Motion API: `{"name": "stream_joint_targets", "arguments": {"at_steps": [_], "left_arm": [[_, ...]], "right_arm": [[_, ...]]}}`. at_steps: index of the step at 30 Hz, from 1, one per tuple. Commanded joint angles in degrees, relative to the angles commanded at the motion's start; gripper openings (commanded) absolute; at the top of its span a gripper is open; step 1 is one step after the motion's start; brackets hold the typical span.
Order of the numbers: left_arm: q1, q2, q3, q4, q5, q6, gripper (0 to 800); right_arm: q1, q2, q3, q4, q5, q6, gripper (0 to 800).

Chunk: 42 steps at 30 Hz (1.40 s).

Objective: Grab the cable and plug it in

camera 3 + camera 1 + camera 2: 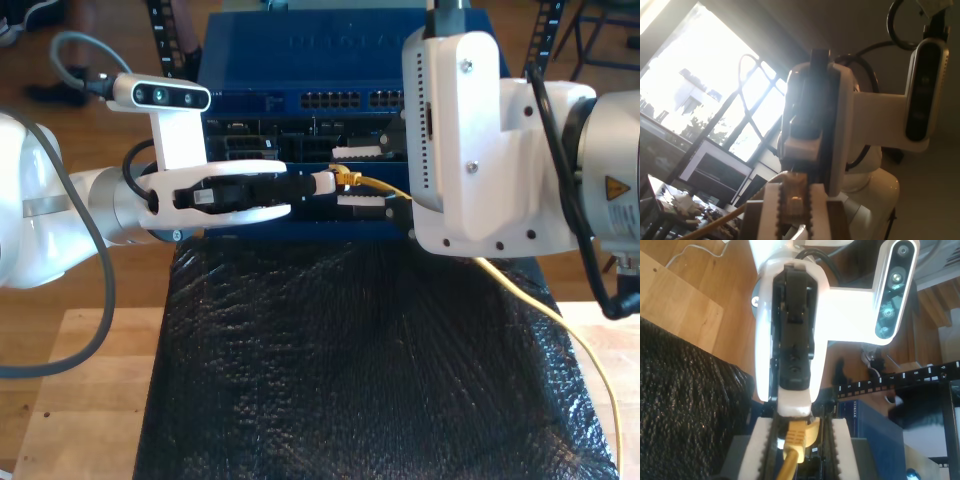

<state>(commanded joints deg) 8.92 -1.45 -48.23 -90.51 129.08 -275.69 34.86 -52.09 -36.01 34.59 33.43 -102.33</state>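
Observation:
The cable is thin and yellow. It runs from its plug in front of the blue switch to the exterior view's right, behind an arm's body, then down over the table. My first gripper reaches in from the exterior view's left and is shut on the plug, which sits between its ridged white fingers. My second gripper faces it from the exterior view's right. Its jaws are open and straddle the yellow boot without touching it. The two gripper tips nearly meet at the plug.
A blue network switch with rows of ports stands right behind the grippers. A black bubbled mat covers the wooden table in front. A black rack rail stands beside the switch.

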Motion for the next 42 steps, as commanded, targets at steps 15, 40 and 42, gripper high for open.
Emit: {"name": "stream_joint_targets", "arguments": {"at_steps": [15, 40, 42], "left_arm": [[0.0, 0.0, -0.1, 0.0, 0.8, -0.1, 21], [0.0, 0.1, -0.1, -0.1, 0.8, -0.2, 32], [0.0, 0.1, -0.1, -0.1, 0.9, -0.3, 40]], "right_arm": [[0.0, 0.0, 0.0, 0.0, 0.0, 0.2, 175], [0.0, -0.4, 0.0, 0.0, 0.1, 0.4, 90], [0.0, -0.4, 0.0, 0.0, 0.1, 0.4, 47]]}}
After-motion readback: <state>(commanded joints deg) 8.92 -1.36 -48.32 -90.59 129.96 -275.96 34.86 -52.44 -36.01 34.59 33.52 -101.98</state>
